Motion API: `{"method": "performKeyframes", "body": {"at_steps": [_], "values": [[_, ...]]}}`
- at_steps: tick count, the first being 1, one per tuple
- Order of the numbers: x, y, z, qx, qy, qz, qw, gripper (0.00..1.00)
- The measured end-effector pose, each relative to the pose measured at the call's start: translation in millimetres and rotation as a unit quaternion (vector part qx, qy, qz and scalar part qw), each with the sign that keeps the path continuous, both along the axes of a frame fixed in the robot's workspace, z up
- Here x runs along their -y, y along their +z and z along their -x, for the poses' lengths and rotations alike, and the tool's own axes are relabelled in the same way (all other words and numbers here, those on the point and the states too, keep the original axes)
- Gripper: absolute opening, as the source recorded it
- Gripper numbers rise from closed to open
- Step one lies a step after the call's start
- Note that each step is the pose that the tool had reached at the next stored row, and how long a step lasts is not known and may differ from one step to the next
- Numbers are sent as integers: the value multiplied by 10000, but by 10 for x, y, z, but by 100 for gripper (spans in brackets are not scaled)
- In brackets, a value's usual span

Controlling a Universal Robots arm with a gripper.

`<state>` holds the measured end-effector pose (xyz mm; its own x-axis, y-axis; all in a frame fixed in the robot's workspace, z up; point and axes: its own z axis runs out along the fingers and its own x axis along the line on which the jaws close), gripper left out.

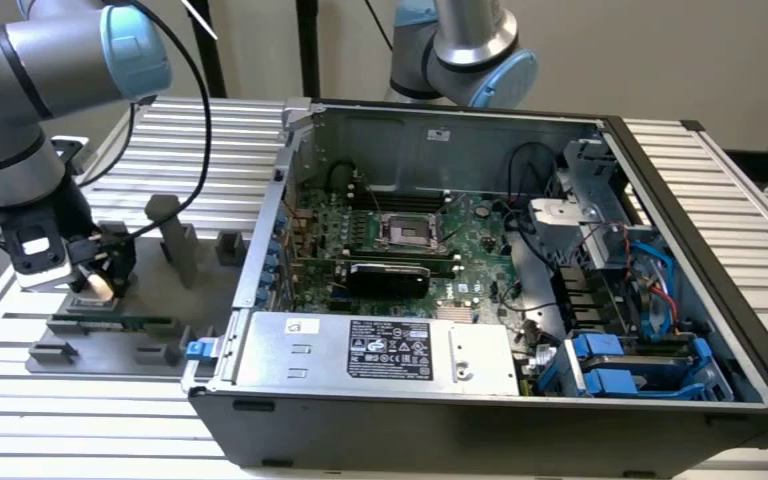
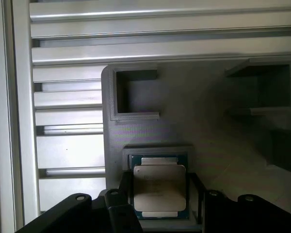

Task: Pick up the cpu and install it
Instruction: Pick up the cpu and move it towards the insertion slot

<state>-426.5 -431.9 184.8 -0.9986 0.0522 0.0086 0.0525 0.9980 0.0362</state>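
The chip (image 2: 160,187) is seated in a square recess of the grey holder (image 2: 194,126), at the exterior view's left, well apart from the open computer case (image 1: 398,430). It is straddled by the gripper (image 2: 161,196), whose jaws are held apart at its two sides; nothing is lifted yet. The jaws are best kept level and centred on opposite edges, so the chip is not tilted. The arm (image 1: 24,110) is bent steeply down over the holder.

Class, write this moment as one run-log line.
step: pick cpu | gripper: directly over cpu | cpu: lying in grey fixture recess, outside computer case | install: not done
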Motion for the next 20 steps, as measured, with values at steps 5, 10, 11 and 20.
{"method": "performKeyframes", "body": {"at_steps": [5,10,11,20], "values": [[0,60,0,0,4,0,10000,55],[0,221,0,0,8,0,10000,55],[0,264,0,0,9,0,10000,55],[0,674,-3,0,13,-1,10000,55]]}}
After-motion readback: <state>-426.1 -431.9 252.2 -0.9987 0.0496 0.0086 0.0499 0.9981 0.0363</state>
